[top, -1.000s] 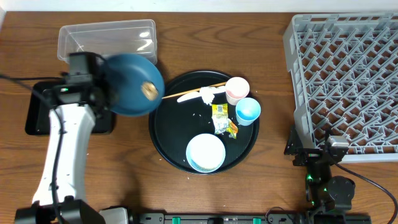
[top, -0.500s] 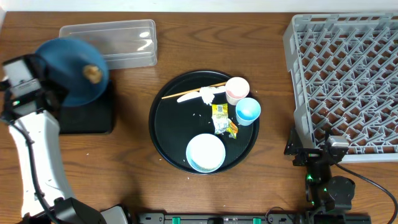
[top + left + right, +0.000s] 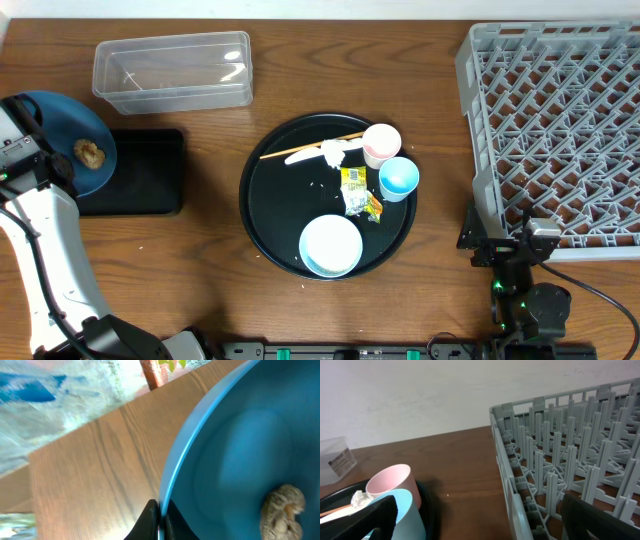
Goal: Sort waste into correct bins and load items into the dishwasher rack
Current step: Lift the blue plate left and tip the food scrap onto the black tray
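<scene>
The left gripper (image 3: 159,516) is clamped shut on the rim of the large dark-blue bowl (image 3: 62,128), which it holds at the table's far left. The bowl overhangs the left end of the shallow black rectangular tray (image 3: 150,175). The small brown food lump (image 3: 90,153) sits inside the bowl on the side towards that tray, so a tip to the right looks like what would drop it in. The clear plastic rectangular tub (image 3: 172,70) lies just beyond, towards the far edge. The right gripper (image 3: 479,510) is well apart, spread wide and holding nothing, beside the large grey plastic dishwasher rack (image 3: 560,120) and facing the large round black tray (image 3: 270,228). The left arm is much the nearer to the bins. The bowl covers the tray's left end, and arm and frame edge cut off the bowl's own left side. Whether the bowl touches the tray cannot be told.
</scene>
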